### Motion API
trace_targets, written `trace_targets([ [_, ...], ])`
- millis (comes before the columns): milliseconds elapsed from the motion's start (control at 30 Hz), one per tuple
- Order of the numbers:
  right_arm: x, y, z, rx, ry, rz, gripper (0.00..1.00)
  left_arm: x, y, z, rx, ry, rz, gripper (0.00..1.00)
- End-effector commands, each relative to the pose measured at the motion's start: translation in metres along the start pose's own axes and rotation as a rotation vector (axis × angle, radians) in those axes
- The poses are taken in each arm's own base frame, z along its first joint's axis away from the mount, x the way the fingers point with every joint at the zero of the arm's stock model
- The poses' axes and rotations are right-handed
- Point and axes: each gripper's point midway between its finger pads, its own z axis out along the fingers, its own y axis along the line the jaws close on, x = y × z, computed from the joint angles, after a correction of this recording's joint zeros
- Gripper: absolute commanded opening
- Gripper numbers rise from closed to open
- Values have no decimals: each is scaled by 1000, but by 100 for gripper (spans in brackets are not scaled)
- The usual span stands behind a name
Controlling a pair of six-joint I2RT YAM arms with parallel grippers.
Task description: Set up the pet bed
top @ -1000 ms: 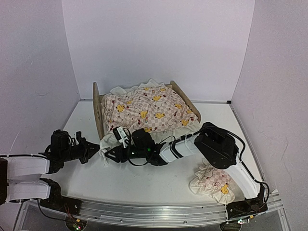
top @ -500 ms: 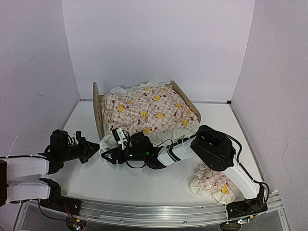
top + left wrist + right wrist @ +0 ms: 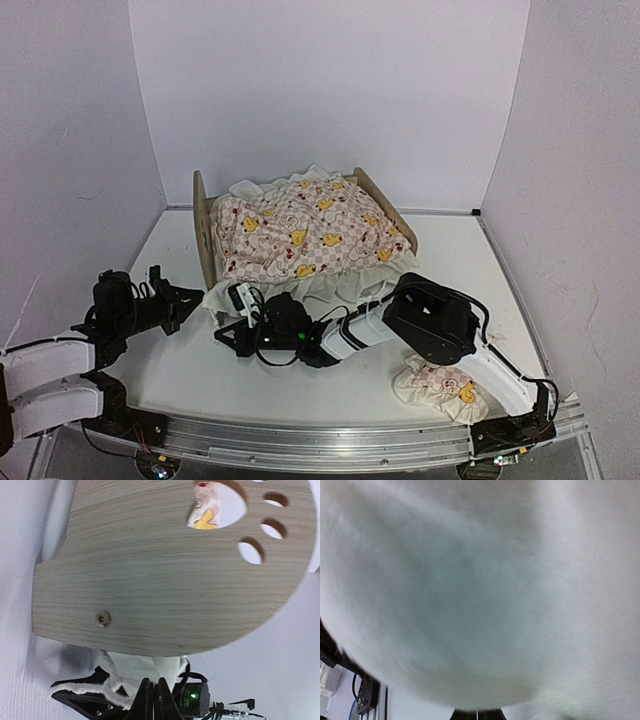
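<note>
Light-wood pet bed with a rounded paw-cutout headboard sits back-centre on the white tabletop, headboard towards my left arm. Pink checked cartoon-print quilt with a white frill is heaped over it.

Risks, big to small:
- Bed: the frame looks light and nothing pins it. A hard pull on the quilt could skid or tip it towards me.
- Quilt: bunched and spilling over the near rail. Pulling one corner likely drags the whole heap off instead of flattening it.
- Small matching frilled pillow: lies near my right arm's base, well apart from the bed. The elbow could sweep it.
- Right end effector: fingers together, apparently pinching the quilt's frill low by the headboard corner. The hem is thin and may slip out. The right wrist view is all white blur, so I can't check the grip there.
- Left end effector: fingers together, pinching the quilt's frill, near the headboard's outer face and close to the right one. Collision risk if both move in.

Materials:
- Tabletop: smooth, matte.
- Bed: flat grained board, curved top, oval cutouts, one screw head.
- Quilt and pillow: soft, padded, with limp ruffled edges.
</note>
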Motion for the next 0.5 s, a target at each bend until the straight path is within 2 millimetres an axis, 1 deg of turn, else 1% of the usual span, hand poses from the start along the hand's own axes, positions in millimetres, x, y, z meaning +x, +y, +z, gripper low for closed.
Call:
trace_targets([
  [0, -37, 14, -25, 37, -100, 7, 0, -13, -37, -20, 144, -116, 61, 0],
  [67, -32, 9, -37, 68, -91, 32, 0, -15, -41, -25, 166, -144, 63, 0],
  [133, -32, 4, -49, 115, -98, 42, 0, -14, -38, -25, 162, -141, 54, 0],
  [233, -30, -17, -67, 226, -114, 60, 0, -15, -38, -24, 157, -144, 66, 0],
  [267, -30, -24, -69, 241, -111, 66, 0, -17, -39, -24, 157, -156, 77, 0],
  [333, -31, -45, -73, 316, -107, 89, 0, -22, -41, -26, 154, -184, 106, 0],
  [400, -35, -63, -71, 365, -87, 87, 0, -27, -43, -26, 147, -207, 139, 0],
  [433, -36, -69, -68, 387, -76, 78, 0, -29, -41, -25, 134, -222, 153, 0],
  [467, -38, -74, -65, 411, -65, 65, 0, -32, -34, -24, 109, -237, 158, 0],
])
